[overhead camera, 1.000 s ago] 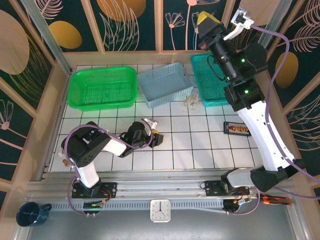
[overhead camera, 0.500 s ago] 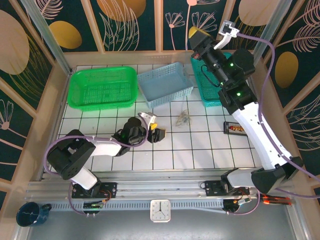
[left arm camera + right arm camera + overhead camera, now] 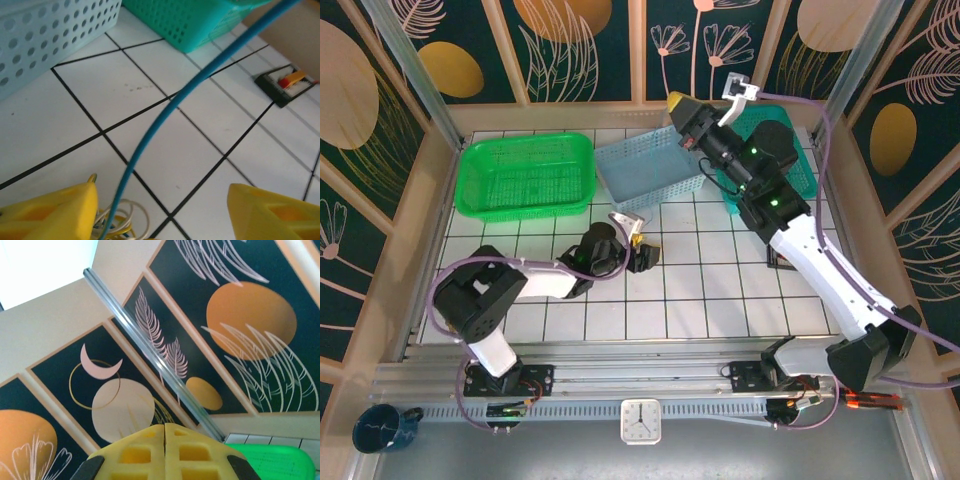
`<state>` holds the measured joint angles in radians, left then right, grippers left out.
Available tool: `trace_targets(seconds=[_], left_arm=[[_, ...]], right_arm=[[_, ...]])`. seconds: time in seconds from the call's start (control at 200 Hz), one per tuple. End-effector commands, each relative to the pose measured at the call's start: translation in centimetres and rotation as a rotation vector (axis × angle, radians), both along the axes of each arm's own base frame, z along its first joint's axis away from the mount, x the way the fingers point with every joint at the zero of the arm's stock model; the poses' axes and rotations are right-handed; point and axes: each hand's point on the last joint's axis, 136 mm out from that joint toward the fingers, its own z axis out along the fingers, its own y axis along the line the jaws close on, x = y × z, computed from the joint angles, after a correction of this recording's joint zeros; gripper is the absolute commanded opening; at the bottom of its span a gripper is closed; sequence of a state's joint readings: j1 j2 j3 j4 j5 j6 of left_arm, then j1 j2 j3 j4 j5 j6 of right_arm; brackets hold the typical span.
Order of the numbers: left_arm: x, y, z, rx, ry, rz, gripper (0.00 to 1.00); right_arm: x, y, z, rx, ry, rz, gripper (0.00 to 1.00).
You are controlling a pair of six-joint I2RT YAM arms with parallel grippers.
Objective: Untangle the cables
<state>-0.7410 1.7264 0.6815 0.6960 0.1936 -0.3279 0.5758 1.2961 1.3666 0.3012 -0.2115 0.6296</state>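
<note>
moved: right arm has swung left over the last second, taking the right gripper (image 3: 677, 104) off the teal basket (image 3: 802, 160) to high over the back rim of the light-blue basket (image 3: 648, 172); left gripper (image 3: 644, 253) has risen off the tiles; cables (image 3: 125, 222) have left the tile where they lay loose half a second ago
left claw: wide, yellow fingers (image 3: 52, 212) far apart, low over the white tiled table (image 3: 720, 295), closing
right claw: fully closed, yellow pads pressed flat together in the right wrist view; can't tell if a wire is pinched there
cables now: bunched in the left gripper's gap, against the finger at the lower left of the left wrist view
blue cable (image 3: 165, 112): rises from that bunch in a long arc, exits at the top right corner; far end out of sight
loops (image 3: 145, 220): whitish and yellow-tan, small coils at the foot of the blue cable
tangle: can't tell, bunch is cut by the frame edge
also on table: green basket (image 3: 525, 175) far left; small black board (image 3: 284, 84) with a red and orange part, near the teal basket
</note>
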Motion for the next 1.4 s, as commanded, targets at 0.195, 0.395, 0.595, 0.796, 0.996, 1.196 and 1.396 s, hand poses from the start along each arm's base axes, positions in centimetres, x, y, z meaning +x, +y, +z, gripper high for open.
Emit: trace_targets(seconds=[0.195,0.395,0.595,0.796,0.996,1.196,1.396], left_arm=[[0.3,0.0,-4.1,0.069,0.046,0.015,0.50],[-0.9,0.9,-6.3,0.090,0.097,0.014,0.43],[-2.3,2.1,-8.0,0.112,0.135,0.017,0.37],[-3.2,2.9,-9.0,0.124,0.161,0.017,0.32],[-3.7,3.2,-9.4,0.128,0.173,0.016,0.28],[-3.9,3.4,-9.6,0.128,0.178,0.017,0.26],[-4.0,3.5,-9.6,0.125,0.179,0.017,0.26]], right_arm=[[-3.4,-0.6,2.9,0.050,-0.090,0.032,0.00],[-4.0,-3.5,6.0,0.063,-0.165,-0.058,0.00],[-4.7,-7.6,9.5,0.104,-0.242,-0.149,0.00],[-5.9,-11.1,12.9,0.147,-0.319,-0.229,0.00],[-7.0,-13.3,15.2,0.185,-0.374,-0.273,0.00],[-7.0,-13.7,15.8,0.198,-0.386,-0.274,0.00],[-7.0,-14.7,17.7,0.191,-0.417,-0.301,0.00]])
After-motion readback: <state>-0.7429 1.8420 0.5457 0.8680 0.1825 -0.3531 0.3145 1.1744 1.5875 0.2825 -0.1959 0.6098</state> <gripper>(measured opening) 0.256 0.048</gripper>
